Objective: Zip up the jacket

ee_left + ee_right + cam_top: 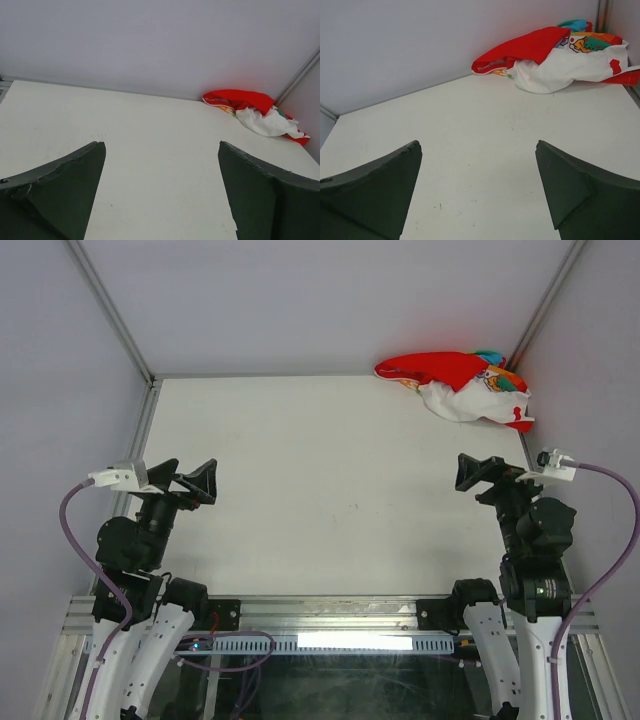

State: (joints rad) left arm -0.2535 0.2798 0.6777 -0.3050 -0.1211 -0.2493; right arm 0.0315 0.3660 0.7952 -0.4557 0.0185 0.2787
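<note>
Jacket (455,385) lies bunched at one o'clock on the table (300,470), well apart from the left gripper (190,480) and right gripper (480,472), both spread wide and empty, so I'd first drag it centreward and flatten it, since its zipper is hidden.

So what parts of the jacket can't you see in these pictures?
- Zipper: the jacket lies crumpled in the far right corner, and its own folds hide the zipper in every view.
- Sleeves: lost in the heap, so I cannot tell them apart.
- Top and left wrist views: the jacket is too small to make out the print.
- Right wrist view: the picture's right edge cuts off the jacket's end.
</note>
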